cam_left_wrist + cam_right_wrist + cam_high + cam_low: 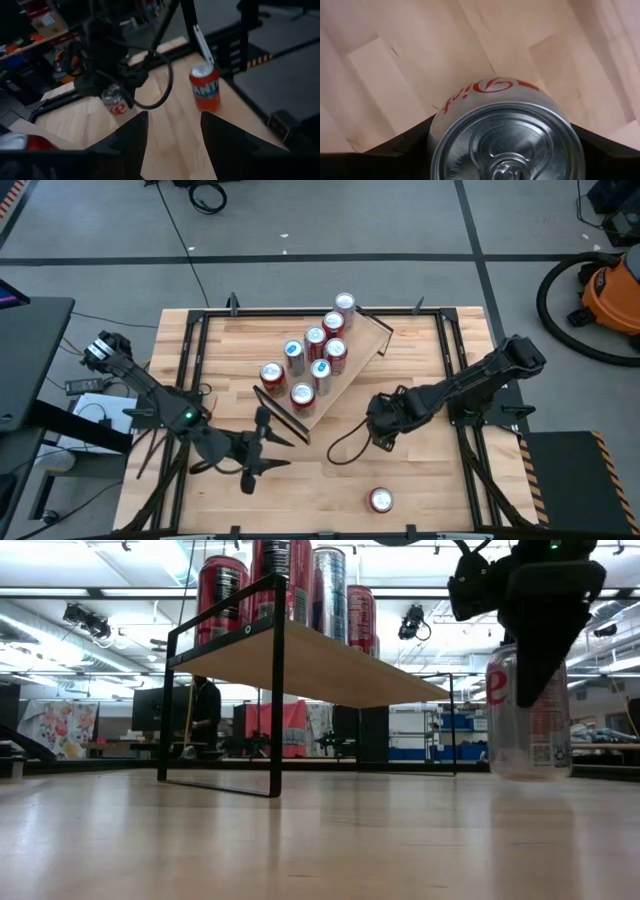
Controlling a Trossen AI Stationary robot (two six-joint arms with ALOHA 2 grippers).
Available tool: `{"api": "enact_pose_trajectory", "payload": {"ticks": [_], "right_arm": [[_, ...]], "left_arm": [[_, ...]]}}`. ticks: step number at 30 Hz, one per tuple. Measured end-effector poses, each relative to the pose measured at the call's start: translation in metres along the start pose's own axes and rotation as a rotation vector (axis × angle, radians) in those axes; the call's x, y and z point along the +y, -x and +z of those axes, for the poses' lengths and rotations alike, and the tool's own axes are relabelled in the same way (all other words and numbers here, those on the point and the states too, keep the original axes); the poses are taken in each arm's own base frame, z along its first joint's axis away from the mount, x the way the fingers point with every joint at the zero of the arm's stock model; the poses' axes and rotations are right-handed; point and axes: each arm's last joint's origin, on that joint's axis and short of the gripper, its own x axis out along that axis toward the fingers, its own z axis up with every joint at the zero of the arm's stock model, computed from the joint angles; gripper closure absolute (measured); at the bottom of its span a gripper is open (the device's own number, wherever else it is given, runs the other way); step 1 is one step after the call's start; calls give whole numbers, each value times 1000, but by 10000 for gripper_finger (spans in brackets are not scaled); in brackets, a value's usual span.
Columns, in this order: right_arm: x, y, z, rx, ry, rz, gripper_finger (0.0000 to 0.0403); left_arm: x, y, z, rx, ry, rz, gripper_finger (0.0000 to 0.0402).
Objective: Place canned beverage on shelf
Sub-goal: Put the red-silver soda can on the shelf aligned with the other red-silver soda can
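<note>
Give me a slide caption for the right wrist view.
Right gripper clasps a silver, red-lettered drink can from above, over the light slatted wooden tabletop.

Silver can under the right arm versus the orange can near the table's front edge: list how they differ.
The silver can sits between the right gripper's fingers; the orange can stands free, untouched. The silver can carries red script on a silver body; the orange can has an orange body with blue lettering. The silver can is near the table's middle, close to the shelf; the orange can stands alone by the front edge. The orange can stands on the tabletop; the silver can is held just above it.
</note>
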Motion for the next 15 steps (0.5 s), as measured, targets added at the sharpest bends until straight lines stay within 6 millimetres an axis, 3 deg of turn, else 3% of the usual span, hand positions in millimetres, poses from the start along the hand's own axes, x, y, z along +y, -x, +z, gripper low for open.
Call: {"api": "enact_pose_trajectory", "payload": {"ticks": [8,15], "right_arm": [[-25,24,11,-32,-38,65,82],[-42,68,22,-63,-54,-43,82]], "left_arm": [[-4,14,5,-23,28,-38,209],[-5,14,4,-17,60,-42,209]]}}
